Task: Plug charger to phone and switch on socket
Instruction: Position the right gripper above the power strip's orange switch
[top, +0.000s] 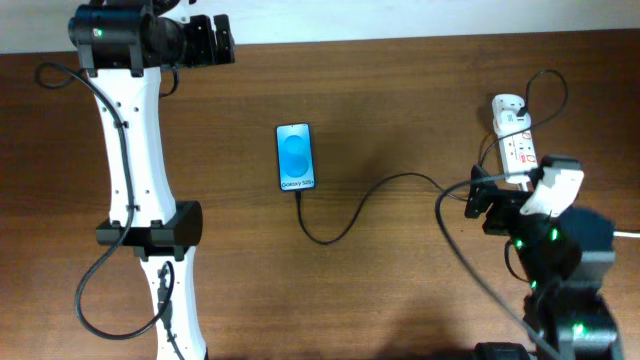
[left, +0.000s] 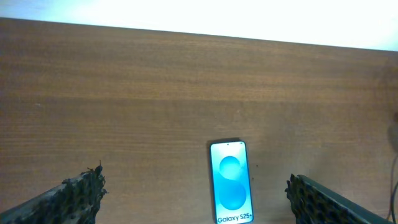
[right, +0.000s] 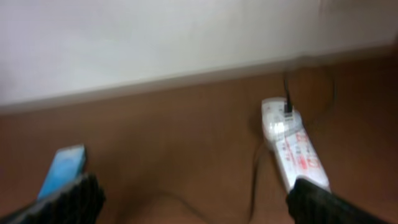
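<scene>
The phone (top: 295, 157) lies flat mid-table with its blue screen lit; it also shows in the left wrist view (left: 231, 183) and, blurred, in the right wrist view (right: 62, 168). The thin black charger cable (top: 350, 215) touches the phone's near end, curls right and runs to the white socket strip (top: 515, 140) at the far right, also in the right wrist view (right: 292, 148). My left gripper (top: 213, 42) is open and empty at the table's back edge, far from the phone (left: 194, 185). My right gripper (top: 480, 203) is open and empty just in front of the socket (right: 196, 191).
A white wall or surface borders the table's back edge (top: 400, 20). The left arm's white links (top: 135, 170) stretch across the left side of the table. A thick white cord (top: 625, 234) leaves at the right edge.
</scene>
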